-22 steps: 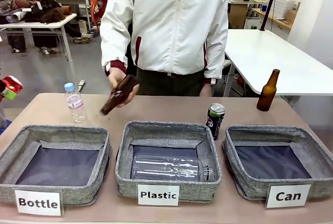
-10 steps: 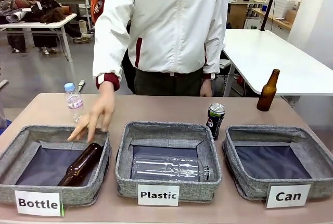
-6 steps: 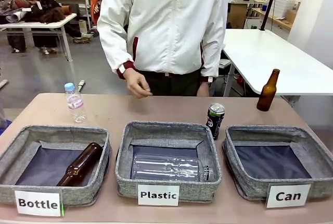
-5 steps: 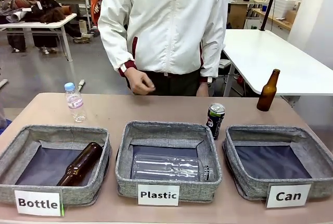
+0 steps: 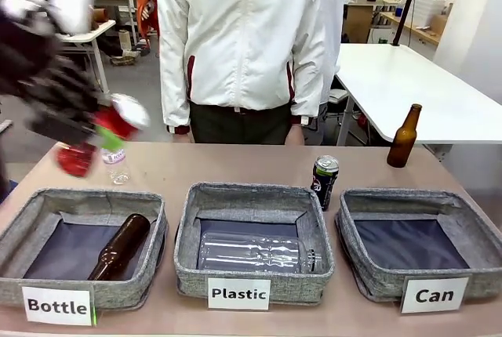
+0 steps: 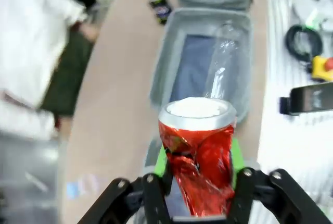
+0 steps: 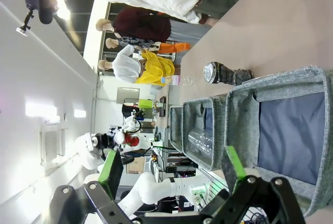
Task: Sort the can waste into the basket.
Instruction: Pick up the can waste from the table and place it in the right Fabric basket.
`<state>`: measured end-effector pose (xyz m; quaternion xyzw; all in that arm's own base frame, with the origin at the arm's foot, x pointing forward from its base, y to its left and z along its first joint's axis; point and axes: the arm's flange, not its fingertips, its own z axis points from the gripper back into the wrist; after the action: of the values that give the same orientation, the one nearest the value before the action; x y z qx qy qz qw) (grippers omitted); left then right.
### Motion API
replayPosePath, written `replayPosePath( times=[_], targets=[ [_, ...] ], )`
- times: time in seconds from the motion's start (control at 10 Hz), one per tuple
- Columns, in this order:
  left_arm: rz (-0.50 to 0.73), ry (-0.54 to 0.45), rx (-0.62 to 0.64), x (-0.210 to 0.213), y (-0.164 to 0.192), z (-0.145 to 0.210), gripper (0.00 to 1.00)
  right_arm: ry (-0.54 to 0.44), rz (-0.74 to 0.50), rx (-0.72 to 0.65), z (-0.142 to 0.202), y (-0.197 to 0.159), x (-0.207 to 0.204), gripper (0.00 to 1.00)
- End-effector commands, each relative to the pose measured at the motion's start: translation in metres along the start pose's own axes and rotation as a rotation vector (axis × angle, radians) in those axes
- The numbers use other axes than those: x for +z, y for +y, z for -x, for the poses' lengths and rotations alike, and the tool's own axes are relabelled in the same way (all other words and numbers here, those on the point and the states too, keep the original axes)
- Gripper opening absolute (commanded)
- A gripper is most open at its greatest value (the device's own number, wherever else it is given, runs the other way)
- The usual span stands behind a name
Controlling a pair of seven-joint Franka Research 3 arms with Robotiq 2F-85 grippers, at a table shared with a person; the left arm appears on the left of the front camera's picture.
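The left arm comes in at the upper left of the front view, heavily blurred, with its left gripper (image 5: 106, 135) held above the left end of the tan table (image 5: 235, 164). In the left wrist view, the left gripper (image 6: 199, 168) is clamped on the crushed red metal can (image 6: 197, 151). A green pad presses each side of the can's dented body, and its silver top faces the camera. In the front view the crushed red metal can (image 5: 77, 158) is only a red smear, so its outline cannot be made out. It partly covers a small clear water bottle (image 5: 118, 171) behind it. The right gripper (image 7: 173, 168) has its jaws spread wide with nothing between them. It looks across the grey fabric basket labelled "Can" (image 7: 270, 81), which lies empty at the lower right of the front view (image 5: 376, 282). The tall black metal can (image 5: 324, 182) stands upright on the table just behind the gap between this basket and the grey tray labelled "Plastic" (image 5: 188, 270). A clear plastic bottle (image 5: 255, 252) lies in that tray. A brown glass bottle (image 5: 118, 247) lies in the grey tray labelled "Bottle" (image 5: 153, 262). The person (image 5: 243, 39) stands at the far edge with arms hanging, and the hands are cut off by the table edge.
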<state>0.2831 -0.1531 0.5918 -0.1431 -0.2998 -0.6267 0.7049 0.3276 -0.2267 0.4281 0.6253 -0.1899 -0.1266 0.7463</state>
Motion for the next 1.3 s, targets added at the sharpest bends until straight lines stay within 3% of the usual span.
replayPosePath(
  times=[0.0,0.1,0.2,0.4,0.5,0.9,1.0,1.2],
  targets=[
    [-0.053,0.038,-0.278,-0.068,-0.014,-0.058,0.51,0.012,0.002,0.021,0.001,0.001,0.001,1.0],
    [-0.036,0.097,-0.36,-0.102,-0.026,-0.094,0.51,0.012,0.002,0.021,0.001,0.001,0.001,1.0],
    [-0.006,0.188,-0.303,-0.132,-0.022,-0.118,0.51,0.012,0.002,0.021,0.001,0.001,0.001,1.0],
    [0.017,0.246,-0.232,-0.151,0.001,-0.123,0.51,0.012,0.002,0.021,0.001,0.001,0.001,1.0],
    [0.014,0.143,-0.367,-0.145,-0.054,-0.12,0.51,0.012,0.002,0.021,0.001,0.001,0.001,1.0],
    [0.023,0.168,-0.367,-0.154,-0.042,-0.128,0.51,0.012,0.002,0.021,0.001,0.001,0.001,1.0],
    [0.066,0.011,-0.324,-0.159,-0.051,-0.136,0.51,0.002,0.0,-0.001,0.0,0.0,-0.001,1.0],
    [0.175,-0.115,-0.416,-0.209,-0.053,-0.211,0.51,0.087,0.064,-0.019,0.002,0.012,0.015,1.0]
  ],
)
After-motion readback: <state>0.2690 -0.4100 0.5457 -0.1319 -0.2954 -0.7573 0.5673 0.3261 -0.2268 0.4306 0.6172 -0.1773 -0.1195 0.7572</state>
